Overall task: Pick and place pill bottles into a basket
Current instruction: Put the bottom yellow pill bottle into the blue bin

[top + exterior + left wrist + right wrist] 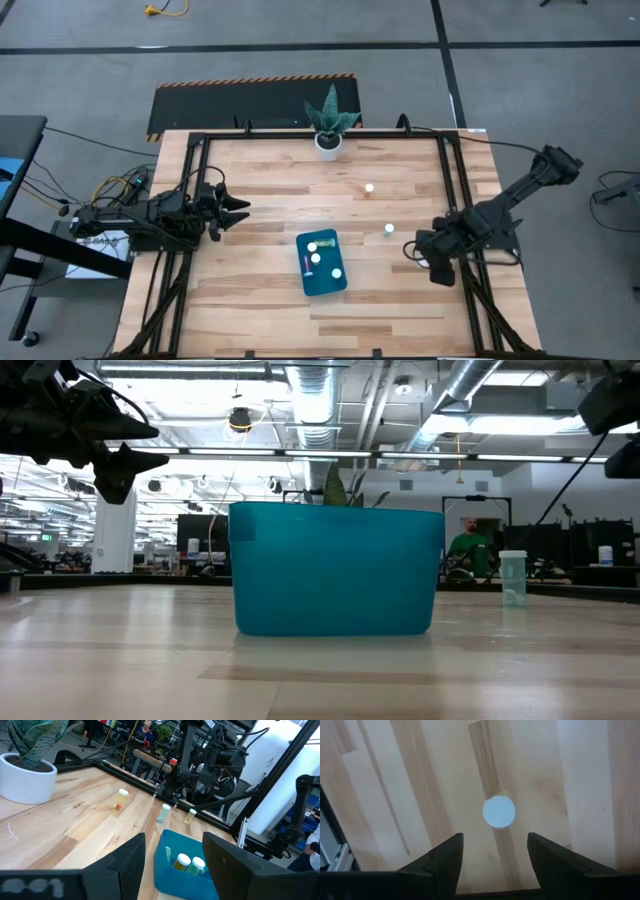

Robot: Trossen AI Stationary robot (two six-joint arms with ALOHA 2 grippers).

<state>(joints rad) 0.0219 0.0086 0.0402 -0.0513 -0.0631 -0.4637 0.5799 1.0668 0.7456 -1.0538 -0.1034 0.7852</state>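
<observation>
The teal basket [322, 282] lies at the table's middle front with several pill bottles [316, 259] inside. Two more pill bottles stand on the wood behind and to the right of it, one farther back [369, 187] and one nearer [389, 229]. My right gripper [415, 250] hangs open to the right of the basket and points straight down. The round white top of another pill bottle [499, 811] shows just ahead of its fingertips, apart from them. At the table's left edge my left gripper [235, 212] is open and empty, facing the basket [167, 880].
A white pot with a green plant [328, 140] stands at the back edge, middle. Black frame rails [200, 160] run along the table's left, right and back sides. In the low view a person [467, 545] sits far off in the room.
</observation>
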